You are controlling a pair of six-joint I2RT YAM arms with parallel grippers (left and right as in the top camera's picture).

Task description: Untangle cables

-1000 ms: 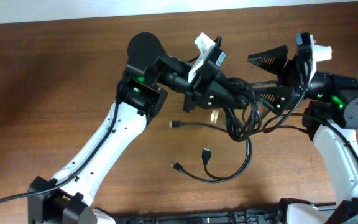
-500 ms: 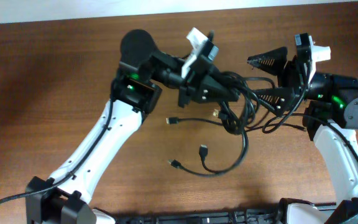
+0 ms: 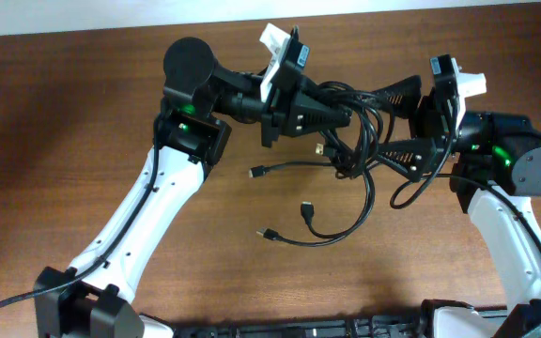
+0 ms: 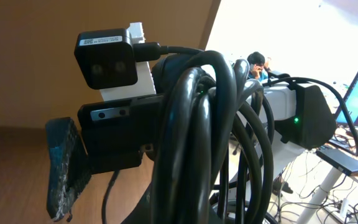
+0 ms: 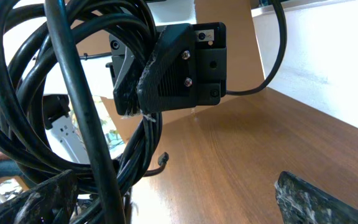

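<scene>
No text, brand or number can be read anywhere. A small white sticker (image 4: 96, 41) on the black camera module (image 4: 107, 62) in the left wrist view seems to carry print, too fine to read.

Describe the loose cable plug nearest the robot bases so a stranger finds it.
Above the wooden table, a long loop hangs from the central knot of cables down the overhead view. The plug ends that loop, lower in the picture than the two other loose plugs.
</scene>
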